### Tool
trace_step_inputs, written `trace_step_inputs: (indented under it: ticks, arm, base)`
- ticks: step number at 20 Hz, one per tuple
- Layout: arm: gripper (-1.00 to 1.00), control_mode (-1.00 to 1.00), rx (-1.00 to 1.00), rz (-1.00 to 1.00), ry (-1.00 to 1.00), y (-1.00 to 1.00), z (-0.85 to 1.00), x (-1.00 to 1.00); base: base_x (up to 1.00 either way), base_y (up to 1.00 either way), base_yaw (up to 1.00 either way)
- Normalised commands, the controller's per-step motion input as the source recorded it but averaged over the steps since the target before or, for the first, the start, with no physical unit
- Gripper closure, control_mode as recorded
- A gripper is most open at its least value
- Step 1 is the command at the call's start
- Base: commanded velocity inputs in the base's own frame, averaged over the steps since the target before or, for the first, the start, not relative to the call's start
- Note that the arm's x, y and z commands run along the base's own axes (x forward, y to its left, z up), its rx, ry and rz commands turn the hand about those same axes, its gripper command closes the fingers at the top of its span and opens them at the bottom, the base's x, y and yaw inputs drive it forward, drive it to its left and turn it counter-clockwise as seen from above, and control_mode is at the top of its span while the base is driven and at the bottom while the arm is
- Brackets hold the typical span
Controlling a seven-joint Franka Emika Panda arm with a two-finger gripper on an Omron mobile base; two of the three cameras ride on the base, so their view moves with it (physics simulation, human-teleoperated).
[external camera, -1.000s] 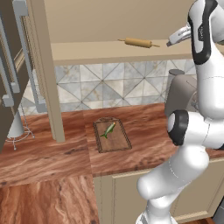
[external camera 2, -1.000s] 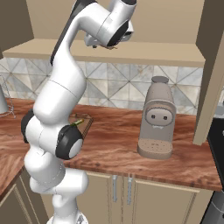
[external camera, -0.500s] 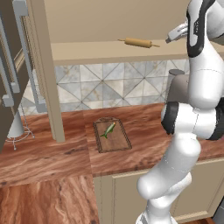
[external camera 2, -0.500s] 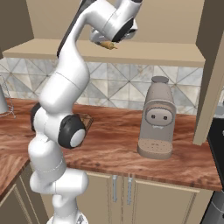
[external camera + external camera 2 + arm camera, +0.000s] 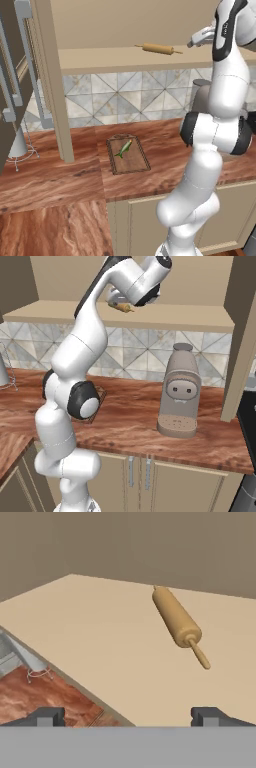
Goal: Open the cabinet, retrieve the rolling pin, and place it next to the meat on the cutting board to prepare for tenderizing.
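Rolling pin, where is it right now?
The rolling pin lies on the open cabinet's shelf in the left base view, above the counter and right of the cutting board, with the open gripper just beside its right end.

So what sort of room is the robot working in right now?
A rendered home kitchen, by the look of it: a reddish-brown wood-grain counter under a diamond-patterned tile backsplash, a grey coffee machine, and a light tan wooden rolling pin lying on the beige wall cabinet's shelf.
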Motion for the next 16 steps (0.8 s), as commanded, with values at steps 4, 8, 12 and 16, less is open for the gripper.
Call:
trace_step_inputs:
  ticks: [4,8,12,16]
  arm:
    - [-1.0,-1.0,0.08,0.03,-0.06,0.0,-0.01,0.11]
    - [-1.0,-1.0,0.02,0.02,-0.14,0.0,0.0,0.03]
    - [-1.0,-1.0,-0.02,0.0,-0.25,0.0,0.0,0.0]
    - [-1.0,-1.0,-0.02,0.0,-0.25,0.0,-0.05,0.0]
  base:
    - [0.0,0.0,0.0]
    - [0.0,0.0,0.0]
    - [0.0,0.0,0.0]
    - [0.0,0.0,0.0]
